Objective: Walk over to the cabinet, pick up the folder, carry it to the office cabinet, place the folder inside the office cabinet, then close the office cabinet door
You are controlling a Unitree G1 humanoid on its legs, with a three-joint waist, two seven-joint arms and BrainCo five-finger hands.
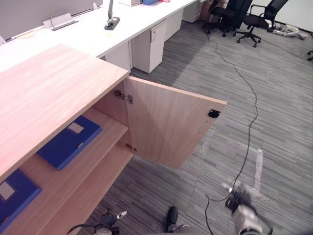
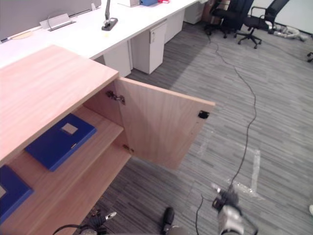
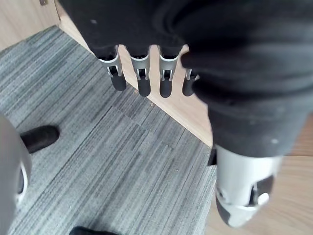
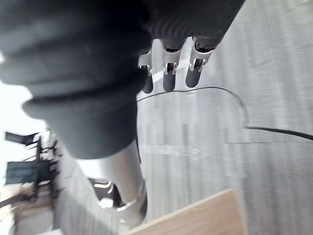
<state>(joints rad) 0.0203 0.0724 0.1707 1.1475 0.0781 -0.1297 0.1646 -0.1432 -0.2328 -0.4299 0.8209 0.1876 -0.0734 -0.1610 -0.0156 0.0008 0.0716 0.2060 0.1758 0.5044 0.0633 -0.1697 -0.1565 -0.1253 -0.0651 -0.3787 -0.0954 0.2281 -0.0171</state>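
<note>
- The folder (image 1: 68, 142) lies flat on the upper shelf (image 1: 105, 128) of the office cabinet (image 1: 49, 93). Its long axis runs roughly along the shelf's front edge, and one short end points toward the hinge side.
- It rests a little back from the front edge and has bare shelf board on every side.
- A second blue folder (image 1: 13, 196) lies flat on the same shelf, farther from the hinges, well apart from the first and cut off by the view's edge.
- The door (image 1: 166, 122) stands wide open, hinged at the cabinet's right end, and its free edge carries a small black latch (image 1: 213, 113).
- Grey carpet (image 1: 274, 98) spreads open past the door, with pale tape marks (image 1: 257, 166) on it. A white desk (image 1: 98, 29) stands behind the cabinet and black office chairs (image 1: 249, 19) sit far off.
- The folder is deep blue and rectangular, with a white label (image 1: 76, 128) on its cover near the hinge-side end.
- The left hand (image 3: 145, 81) hangs low over the carpet beside a pale wood edge. Its fingers are straight and hold nothing.
- The right hand (image 4: 168, 73) hangs over the carpet away from the door, with relaxed fingers that hold nothing.
</note>
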